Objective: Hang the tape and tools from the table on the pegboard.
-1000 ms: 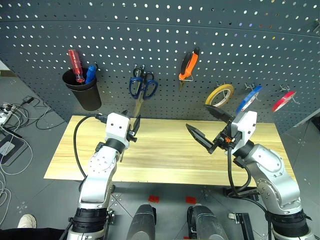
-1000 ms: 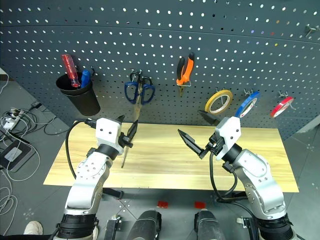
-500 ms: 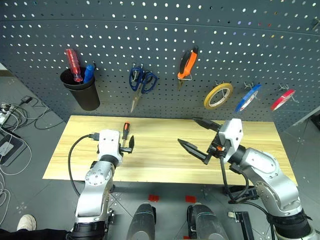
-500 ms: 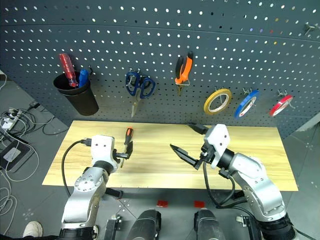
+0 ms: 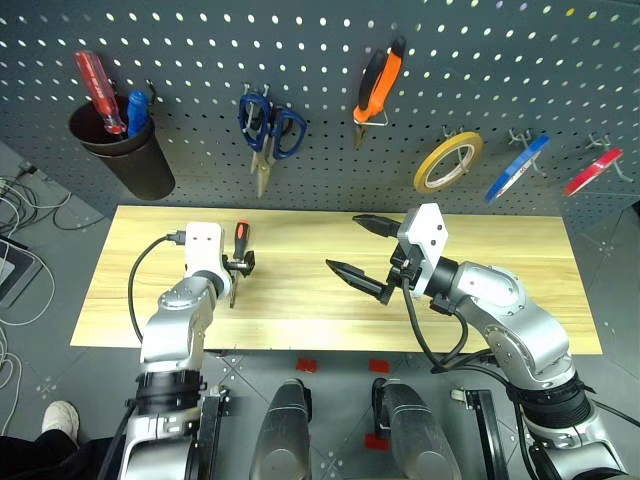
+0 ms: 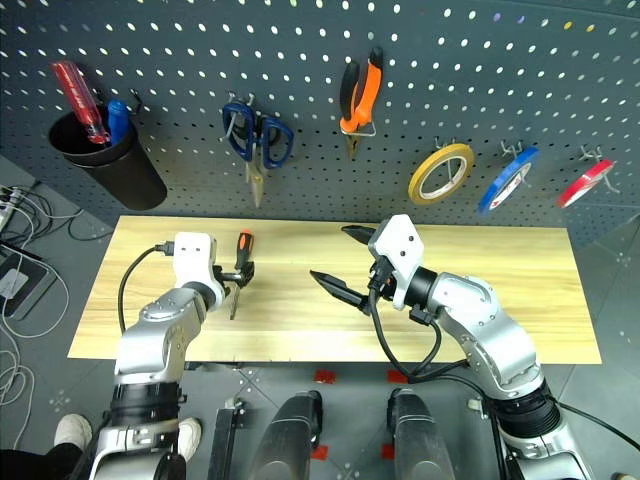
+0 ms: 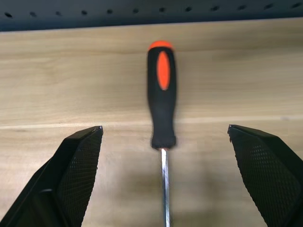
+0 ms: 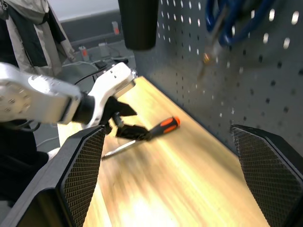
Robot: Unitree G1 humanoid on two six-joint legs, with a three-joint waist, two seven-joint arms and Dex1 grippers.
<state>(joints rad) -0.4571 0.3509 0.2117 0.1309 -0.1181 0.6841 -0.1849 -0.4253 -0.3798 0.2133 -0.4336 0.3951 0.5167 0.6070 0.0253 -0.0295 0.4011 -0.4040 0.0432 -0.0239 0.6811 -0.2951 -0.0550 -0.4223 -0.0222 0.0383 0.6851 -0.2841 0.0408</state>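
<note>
You have the orange-and-black-handled screwdriver (image 7: 161,109) lying flat on the pale wood-plank surface (image 5: 500,300) between your left gripper's (image 5: 238,268) released jaws, and your right gripper (image 5: 360,255) hovers mid-surface, jaws spread empty.

You've got three tape rolls on the pegboard (image 5: 200,40): yellow (image 5: 447,162), blue (image 5: 517,168), red (image 5: 592,171). Count three screwdrivers: one orange-and-black (image 5: 238,250) on the table (image 5: 300,310), one red-handled and one blue-handled in the cup (image 5: 122,160). One pair of scissors (image 5: 265,135) and one pair of pliers (image 5: 377,85) hang there.

Around the screwdriver (image 5: 238,250) the table (image 5: 520,300) lay bare except for your left gripper's open jaws on either side. Behind the screwdriver, the pegboard (image 5: 320,110) blocked the back, its scissors (image 5: 262,128) and cup (image 5: 125,160) hanging above.
</note>
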